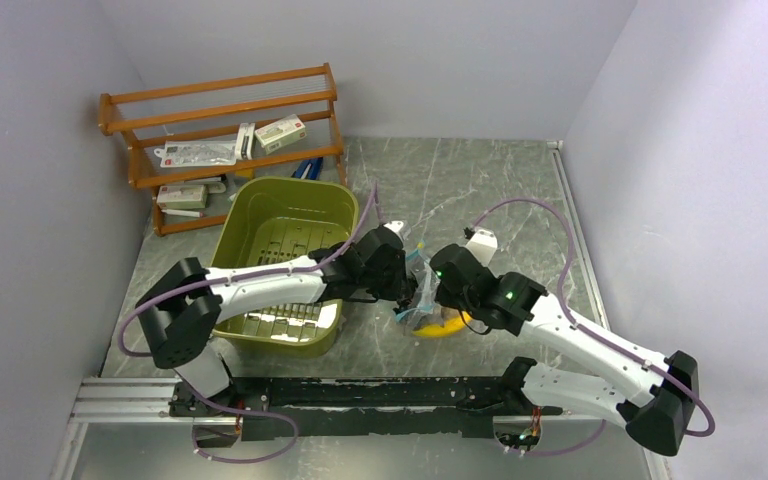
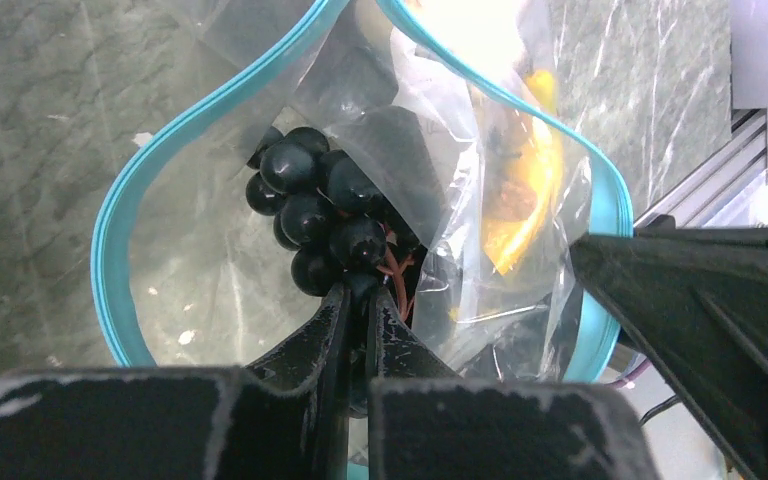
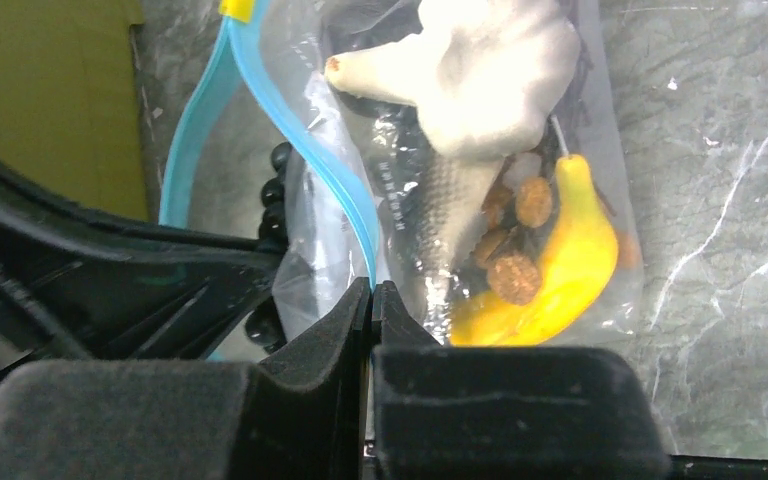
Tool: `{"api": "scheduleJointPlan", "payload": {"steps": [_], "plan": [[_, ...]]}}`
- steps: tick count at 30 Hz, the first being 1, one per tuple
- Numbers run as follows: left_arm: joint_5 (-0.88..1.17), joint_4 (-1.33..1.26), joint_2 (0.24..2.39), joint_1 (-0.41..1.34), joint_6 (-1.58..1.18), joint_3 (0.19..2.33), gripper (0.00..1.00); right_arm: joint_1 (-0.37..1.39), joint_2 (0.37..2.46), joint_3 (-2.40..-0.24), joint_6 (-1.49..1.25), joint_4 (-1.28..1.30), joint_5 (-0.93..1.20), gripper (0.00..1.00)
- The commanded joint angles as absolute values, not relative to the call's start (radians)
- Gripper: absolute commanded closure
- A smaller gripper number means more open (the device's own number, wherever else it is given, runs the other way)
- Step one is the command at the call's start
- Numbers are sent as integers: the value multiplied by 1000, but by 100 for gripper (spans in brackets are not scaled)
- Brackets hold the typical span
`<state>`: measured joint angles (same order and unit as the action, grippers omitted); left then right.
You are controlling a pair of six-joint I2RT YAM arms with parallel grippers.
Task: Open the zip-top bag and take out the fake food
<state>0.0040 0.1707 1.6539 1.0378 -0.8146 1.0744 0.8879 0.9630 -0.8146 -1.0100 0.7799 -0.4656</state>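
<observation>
Grey marbled bench (image 1: pixel 480 190) runs between pale walls, with an olive tub (image 1: pixel 290 215) and an orange wooden rack (image 1: pixel 220 110) toward the left rear. Just right of the tub, between the two wrists, lies the zip-top bag (image 1: pixel 421 278), its teal zip strip (image 2: pixel 110 250) parted into a wide loop. The left gripper (image 2: pixel 355 300) reaches into that mouth, its jaws drawn almost together on the near end of the grapes (image 2: pixel 310 200). The right gripper (image 3: pixel 372 295) has its jaws shut on the bag's zip strip, pinning that lip.

Deeper inside sit the garlic bulb, fish (image 3: pixel 450 210), banana (image 3: pixel 560 270) and brown pieces (image 3: pixel 513 275).

The film looks thin, limp and slick. It would likely crumple and drag along with anything pulled out, so the stiffer strip seems the soundest place to anchor it. The toys look light and rigid. The grapes are glossy and knobbly and could squirt from a pinch, so the stem or a cleft between beads looks safest. The smooth banana probably wants a grip across its middle.
</observation>
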Motion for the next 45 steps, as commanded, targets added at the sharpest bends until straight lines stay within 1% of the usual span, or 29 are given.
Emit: {"api": "scheduleJointPlan", "payload": {"steps": [1, 9, 12, 15, 19, 23, 28, 33, 42, 45], "plan": [[-4, 250, 1590, 1042, -753, 1094, 93, 891, 958, -795, -1040, 796, -506, 100], [-42, 351, 1534, 1041, -688, 1145, 93, 892, 956, -791, -1040, 809, -516, 100], [-103, 413, 1543, 1041, -680, 1178, 93, 892, 954, -798, -1022, 786, -491, 100], [-121, 448, 1563, 1042, -670, 1201, 93, 892, 940, -832, -983, 752, -435, 100], [-87, 431, 1580, 1042, -661, 1208, 93, 892, 897, -891, -939, 696, -374, 100], [1, 368, 1590, 1042, -665, 1222, 93, 891, 864, -925, -889, 631, -317, 100], [42, 310, 1568, 1044, -644, 1278, 93, 892, 913, -966, -902, 677, -334, 100], [-63, 363, 1525, 1043, -640, 1310, 93, 892, 966, -995, -948, 777, -397, 100], [-202, 495, 1474, 1042, -627, 1300, 93, 892, 896, -952, -970, 738, -416, 100], [-205, 508, 1467, 1042, -597, 1289, 93, 891, 896, -945, -977, 749, -423, 100]]}}
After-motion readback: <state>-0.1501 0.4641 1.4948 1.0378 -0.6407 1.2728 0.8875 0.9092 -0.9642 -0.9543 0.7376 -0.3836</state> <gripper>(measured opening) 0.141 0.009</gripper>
